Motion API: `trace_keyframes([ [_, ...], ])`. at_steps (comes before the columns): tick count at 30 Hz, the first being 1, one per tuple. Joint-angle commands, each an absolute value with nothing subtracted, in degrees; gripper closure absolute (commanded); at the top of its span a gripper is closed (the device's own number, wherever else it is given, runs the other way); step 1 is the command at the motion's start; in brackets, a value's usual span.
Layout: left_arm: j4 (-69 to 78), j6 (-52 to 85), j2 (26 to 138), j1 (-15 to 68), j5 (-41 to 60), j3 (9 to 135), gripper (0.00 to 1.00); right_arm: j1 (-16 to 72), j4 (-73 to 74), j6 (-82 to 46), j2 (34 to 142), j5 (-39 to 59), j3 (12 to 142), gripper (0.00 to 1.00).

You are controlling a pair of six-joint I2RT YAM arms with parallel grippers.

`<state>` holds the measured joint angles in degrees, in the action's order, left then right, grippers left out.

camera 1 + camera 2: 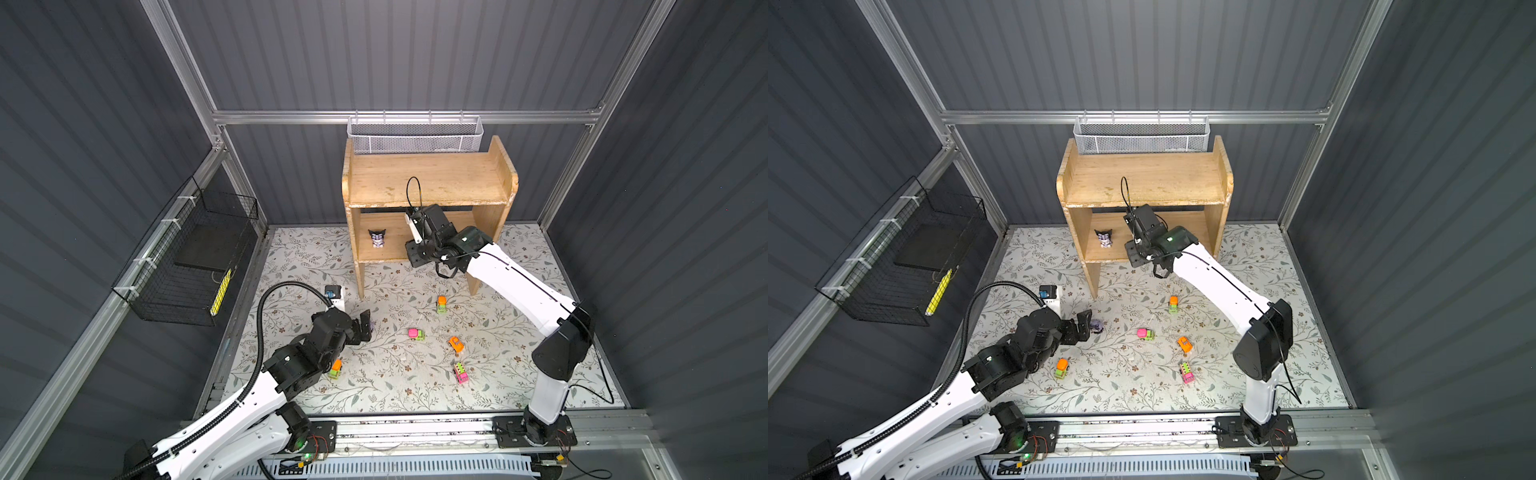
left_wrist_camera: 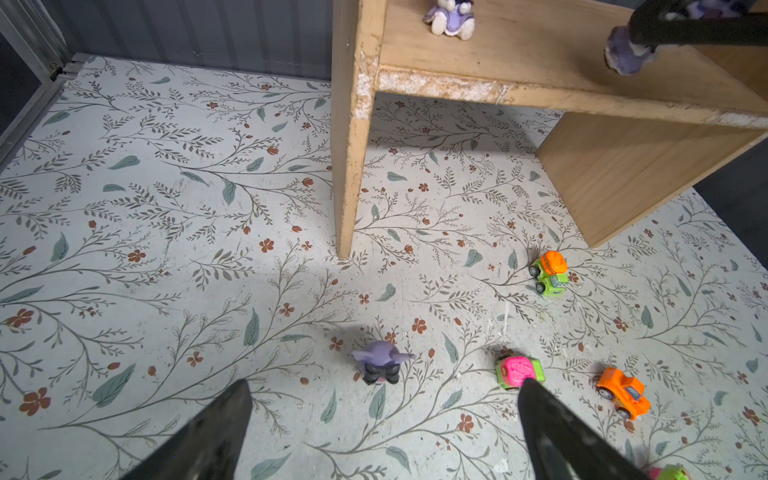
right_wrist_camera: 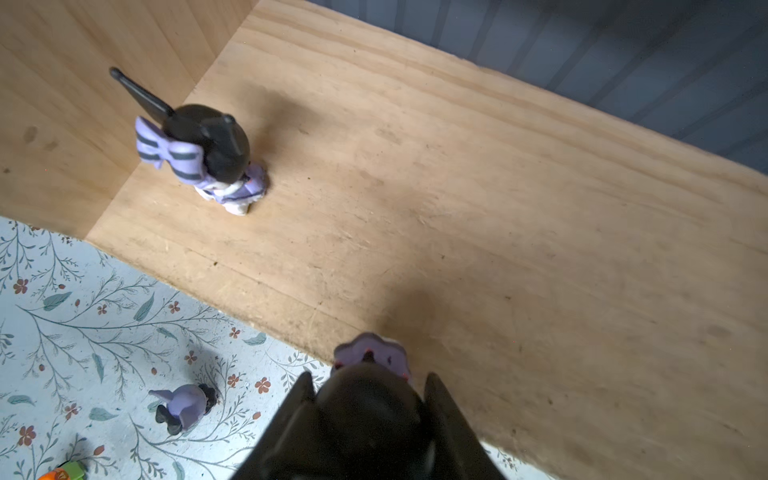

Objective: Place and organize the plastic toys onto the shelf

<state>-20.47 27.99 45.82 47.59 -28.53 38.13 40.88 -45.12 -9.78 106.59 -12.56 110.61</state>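
Right gripper (image 3: 368, 386) pinching a black-and-lilac figurine (image 3: 370, 353), mostly hidden behind it, left gripper (image 2: 384, 395) spread wide, worn wooden shelf (image 3: 498, 208), crumbly edge.

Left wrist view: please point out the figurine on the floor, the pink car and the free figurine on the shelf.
Floor figurine (image 2: 380, 357), left wrist view, on its lilac head.
Pink car (image 2: 515, 368), left wrist view, on its pink roof.
Shelf figurine (image 2: 452, 18), left wrist view, on its lilac dress.

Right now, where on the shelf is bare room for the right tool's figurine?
Lower tier: bare from the standing figurine to the right side panel. Top tier: all bare. Crowded only by the left panel, around that figurine.
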Motion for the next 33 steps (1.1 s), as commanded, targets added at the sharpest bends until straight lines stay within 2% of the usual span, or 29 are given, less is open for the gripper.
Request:
trace_keyframes([
  [1,-19.89,26.53,46.0,47.68,-29.84,40.22,0.0,40.52,-47.31,-8.32,108.72,-11.48,113.92,0.64],
  [8,-20.04,26.54,45.86,47.64,-30.31,40.23,0.0,40.17,-49.12,-8.13,110.33,-9.92,116.41,0.65],
  [16,-20.57,26.18,45.74,47.71,-30.28,40.3,0.0,41.26,-48.97,-9.47,104.32,-9.92,109.8,0.65],
  [26,-19.2,27.52,44.42,47.72,-27.08,37.76,0.0,43.51,-47.07,-15.55,90.28,-10.71,86.26,0.65],
  [33,-15.73,28.34,48.31,47.68,-21.05,36.43,0.0,42.25,-43.7,-21.38,82.62,-11.74,66.98,0.65],
])
